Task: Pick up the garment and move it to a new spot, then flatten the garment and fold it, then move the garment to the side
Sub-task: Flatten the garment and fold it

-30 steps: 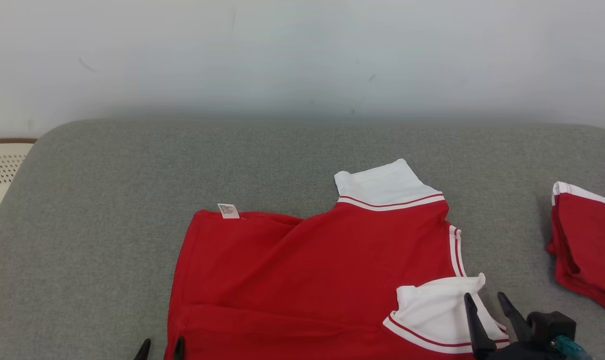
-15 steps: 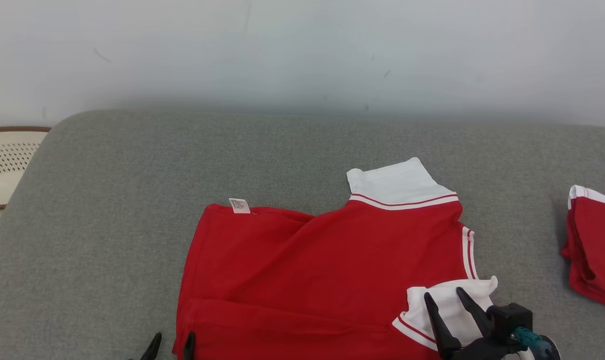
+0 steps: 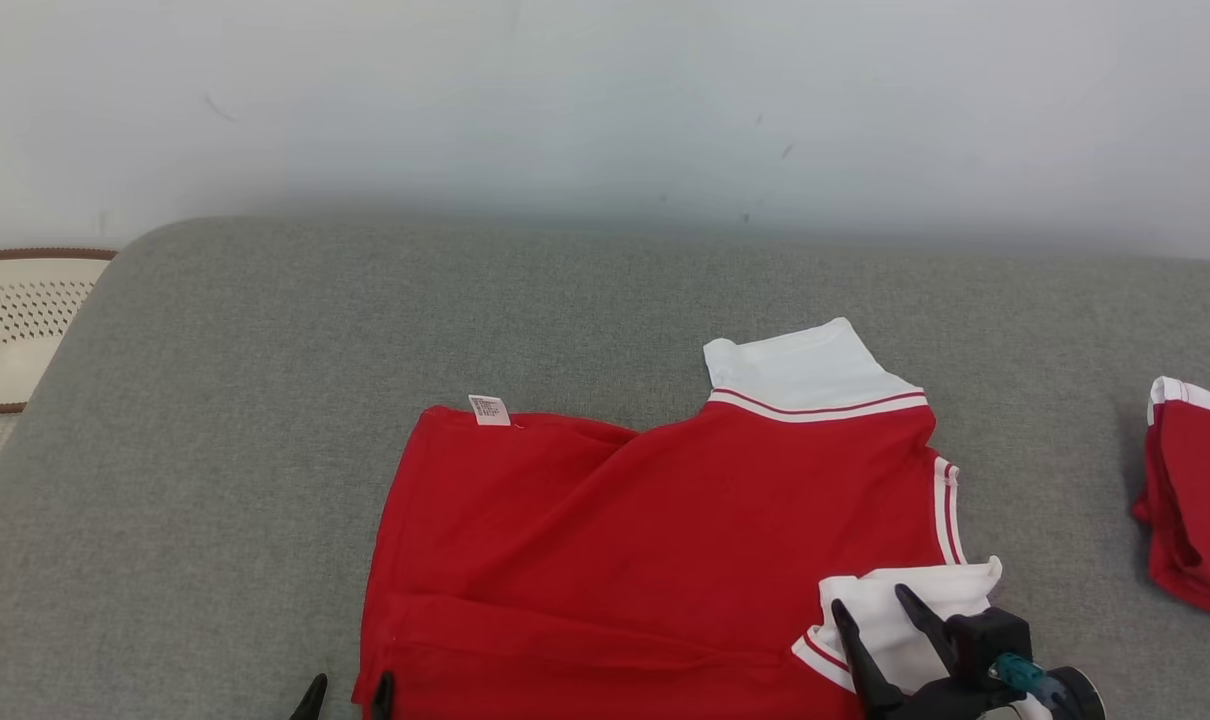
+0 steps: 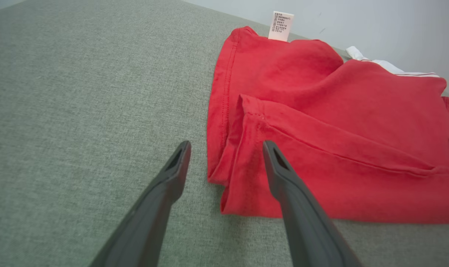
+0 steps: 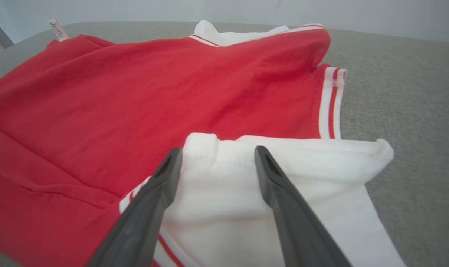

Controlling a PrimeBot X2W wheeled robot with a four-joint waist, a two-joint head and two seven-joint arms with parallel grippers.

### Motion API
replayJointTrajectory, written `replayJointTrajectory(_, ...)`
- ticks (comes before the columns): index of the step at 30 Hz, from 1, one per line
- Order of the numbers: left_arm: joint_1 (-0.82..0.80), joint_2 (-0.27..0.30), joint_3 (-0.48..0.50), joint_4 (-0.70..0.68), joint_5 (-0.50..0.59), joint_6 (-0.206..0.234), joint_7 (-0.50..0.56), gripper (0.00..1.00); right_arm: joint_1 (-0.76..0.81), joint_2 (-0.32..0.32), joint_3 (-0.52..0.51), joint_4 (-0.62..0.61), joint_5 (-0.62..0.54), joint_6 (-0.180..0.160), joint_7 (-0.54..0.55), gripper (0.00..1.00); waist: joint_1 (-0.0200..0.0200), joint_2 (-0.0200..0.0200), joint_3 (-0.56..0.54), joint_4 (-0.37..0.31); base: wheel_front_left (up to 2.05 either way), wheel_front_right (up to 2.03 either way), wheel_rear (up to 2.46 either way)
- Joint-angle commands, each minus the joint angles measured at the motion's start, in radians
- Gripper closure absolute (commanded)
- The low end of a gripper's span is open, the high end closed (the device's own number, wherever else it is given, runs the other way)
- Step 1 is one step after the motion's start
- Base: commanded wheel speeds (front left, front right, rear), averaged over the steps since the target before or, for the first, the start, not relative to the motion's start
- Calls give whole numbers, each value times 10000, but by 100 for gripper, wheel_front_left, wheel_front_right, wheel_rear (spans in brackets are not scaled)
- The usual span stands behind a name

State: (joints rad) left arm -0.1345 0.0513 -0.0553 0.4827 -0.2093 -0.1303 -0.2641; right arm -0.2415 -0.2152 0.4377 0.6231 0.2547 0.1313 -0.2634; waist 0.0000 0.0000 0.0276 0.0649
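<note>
A red garment (image 3: 655,540) with white striped cuffs lies partly folded on the grey cushion (image 3: 265,400); a care label (image 3: 489,409) sticks out at its far left corner. My left gripper (image 3: 345,692) stands open at the garment's near left corner, and in the left wrist view the gripper (image 4: 224,148) straddles the folded red hem (image 4: 239,178). My right gripper (image 3: 873,608) hangs open over the near white sleeve (image 3: 950,590); in the right wrist view the gripper (image 5: 215,154) has its fingers above the white sleeve (image 5: 284,178), nothing pinched.
A second red and white folded garment (image 3: 1195,490) lies at the cushion's right edge. A perforated cream basket (image 3: 15,330) stands off the cushion's left side. A pale wall (image 3: 605,100) runs behind. Bare grey cushion spreads to the left and far side.
The head camera has shifted, sliding the whole picture right. My right gripper has moved left and inward over the white sleeve. The left gripper stays at the garment's near left corner.
</note>
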Motion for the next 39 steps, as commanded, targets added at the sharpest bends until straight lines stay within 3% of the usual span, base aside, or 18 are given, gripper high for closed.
replayJointTrajectory(1, 89, -1, -8, 28, -68, -2, -10, 0, -86, 48, 37, 66, -150, -11, 3, 4, 0, 0, 22, 3, 0, 0, 0)
replayJointTrajectory(2, 70, -1, -22, 20, -78, -2, -10, 0, -159, 109, 35, 122, -196, -11, 3, 11, 0, 0, 38, 6, 0, 0, 0)
replayJointTrajectory(3, 53, -2, -37, 11, -80, -2, -10, 0, -203, 168, 24, 190, -261, -11, 3, 25, 0, 0, 55, 10, 0, 0, 0)
replayJointTrajectory(4, 35, -2, -47, 9, -95, -2, -10, 0, -233, 197, 44, 274, -320, -11, 5, 52, 0, 0, 71, 17, 0, 0, 0)
replayJointTrajectory(8, -32, -4, -104, 16, -169, -1, -10, 0, -461, 307, 78, 579, -477, -11, 3, 100, 0, 0, 131, 57, 0, 0, 0)
replayJointTrajectory(24, -166, -3, -244, 33, -284, -3, -10, 0, -939, 484, 149, 601, -429, -11, 5, 100, 0, 0, 259, 170, 0, 0, 0)
replayJointTrajectory(25, -173, -3, -261, 42, -290, -3, -10, 0, -944, 490, 147, 679, -370, -11, 3, 56, 0, 0, 255, 176, 0, 0, 0)
replayJointTrajectory(26, -184, -5, -276, 34, -286, -1, -10, 0, -987, 489, 142, 701, -341, -11, 3, 0, 0, 0, 249, 181, 0, 0, 0)
replayJointTrajectory(39, -489, -7, 222, -419, 306, -3, -8, 0, -948, 162, -935, -250, -411, -11, 3, 0, 0, 0, 133, -208, 0, 0, 0)
